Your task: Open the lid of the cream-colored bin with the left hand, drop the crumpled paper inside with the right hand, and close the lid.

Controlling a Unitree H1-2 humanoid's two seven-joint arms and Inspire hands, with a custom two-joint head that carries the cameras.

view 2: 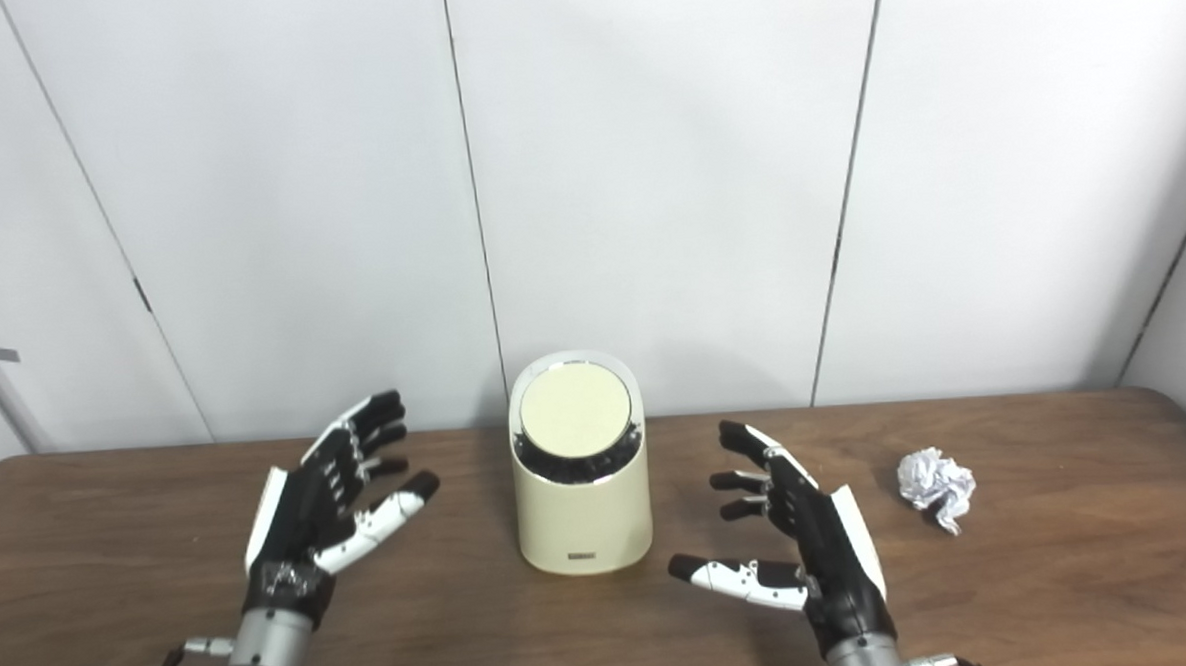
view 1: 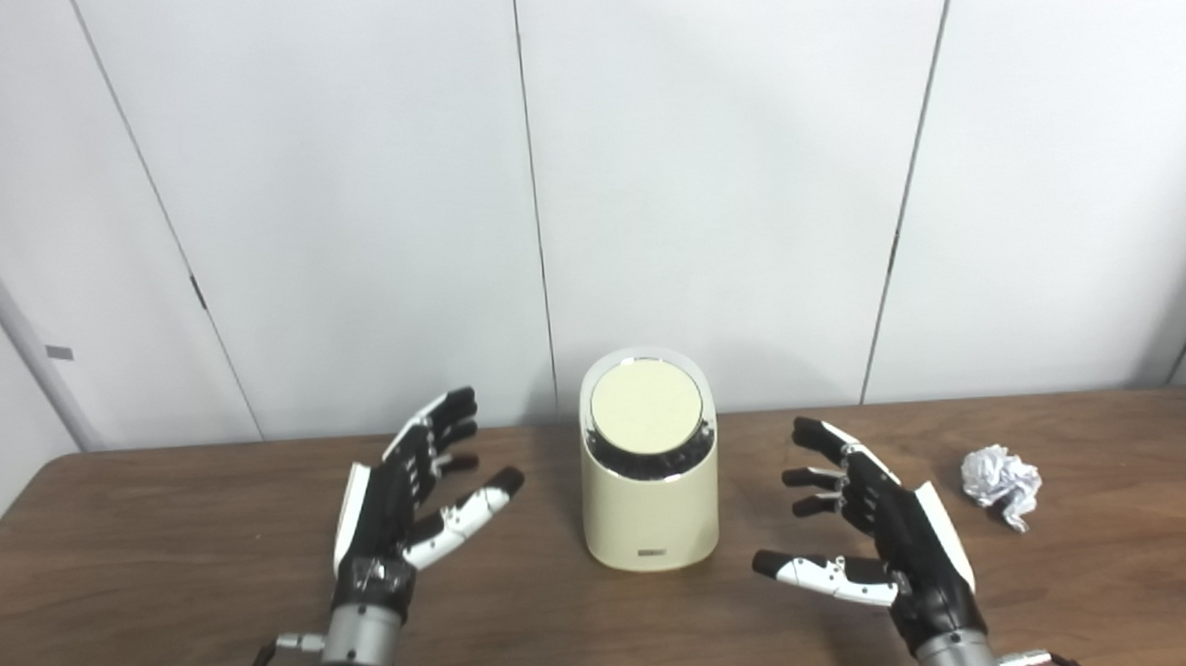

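A cream-colored bin [view 1: 651,511] stands in the middle of the brown table [view 1: 163,572]. Its round slanted lid [view 1: 646,404] is closed. A crumpled white paper ball [view 1: 1001,483] lies on the table to the right. My left hand [view 1: 410,491] hovers open and empty to the left of the bin, fingers spread. My right hand [view 1: 876,521] hovers open and empty between the bin and the paper, palm facing the bin. Neither hand touches anything. The same scene shows in the right eye view, with the bin [view 2: 583,514] and the paper [view 2: 936,485].
White wall panels [view 1: 726,167] stand right behind the table's far edge. The bin sits close to that far edge.
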